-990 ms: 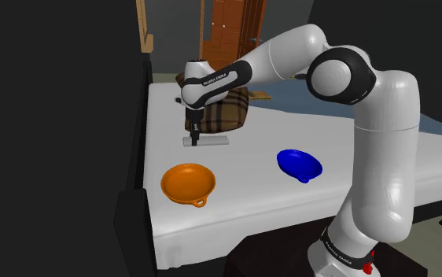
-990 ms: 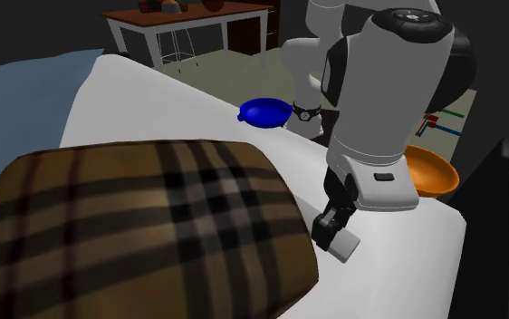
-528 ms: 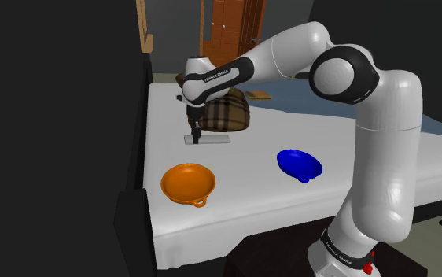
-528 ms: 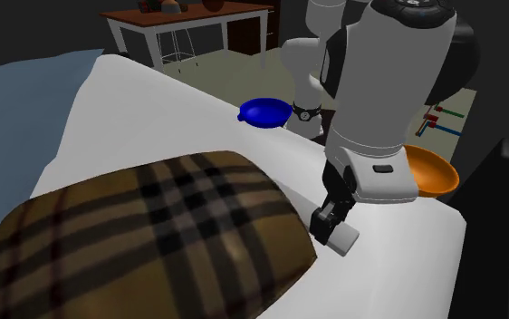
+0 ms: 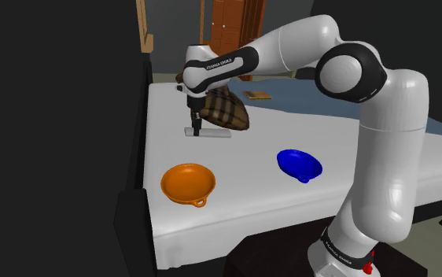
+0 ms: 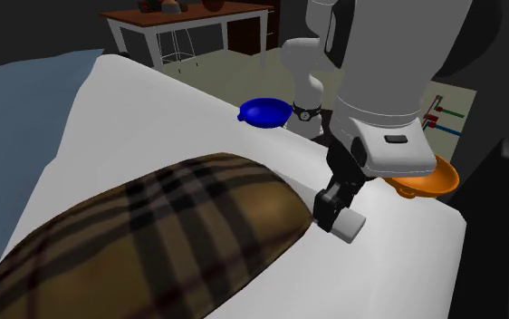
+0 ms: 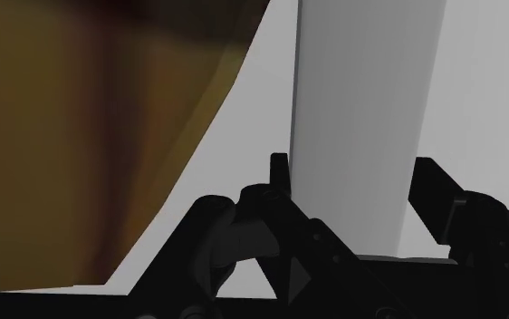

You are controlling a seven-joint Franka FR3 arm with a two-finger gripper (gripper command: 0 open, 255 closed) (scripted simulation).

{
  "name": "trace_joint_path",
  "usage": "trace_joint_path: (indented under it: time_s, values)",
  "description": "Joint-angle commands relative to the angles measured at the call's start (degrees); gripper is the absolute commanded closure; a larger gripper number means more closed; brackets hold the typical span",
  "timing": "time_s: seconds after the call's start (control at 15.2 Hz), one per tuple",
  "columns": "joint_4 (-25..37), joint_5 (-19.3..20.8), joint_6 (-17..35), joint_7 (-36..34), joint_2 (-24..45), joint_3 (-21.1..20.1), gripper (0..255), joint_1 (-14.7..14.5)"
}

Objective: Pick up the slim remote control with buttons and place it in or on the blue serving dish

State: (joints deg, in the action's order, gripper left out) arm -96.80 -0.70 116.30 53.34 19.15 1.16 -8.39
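Note:
The remote (image 5: 210, 131) is a slim pale grey slab, with no buttons that I can make out. My gripper (image 5: 196, 126) is shut on one end of it, close over the white bed (image 5: 251, 149) beside the plaid pillow (image 5: 226, 108). In the wrist view the black fingers (image 7: 280, 172) clasp the grey remote (image 7: 366, 118) between them. In the second exterior view the gripper (image 6: 332, 207) holds the remote (image 6: 347, 223) by the pillow's edge. The blue dish (image 5: 299, 164) sits toward the shoulder view's right, apart from the gripper, and appears as the blue dish (image 6: 265, 111) in the second exterior view.
An orange bowl (image 5: 188, 182) lies near the bed's front edge, partly behind my hand as the orange bowl (image 6: 425, 177). The brown plaid pillow (image 6: 153, 236) covers much of the bed near the remote. A wooden table (image 6: 185, 18) stands beyond. A dark wall borders the shoulder view's left.
The gripper has risen a little, still shut on the remote, which came up with it. The plaid pillow has shifted and looks flatter beside it.

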Motion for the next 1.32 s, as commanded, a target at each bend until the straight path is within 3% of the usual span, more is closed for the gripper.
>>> trace_joint_path:
  time_s: [0.0,0.73,1.25]
  values:
    - [1.3,0.0,-1.6,0.0,-0.3,0.0,255,0.0]
    - [7.0,0.1,-8.8,-0.1,-1.9,0.0,255,0.0]
    - [-16.9,0.5,-3.1,2.7,-20.1,1.3,255,1.5]
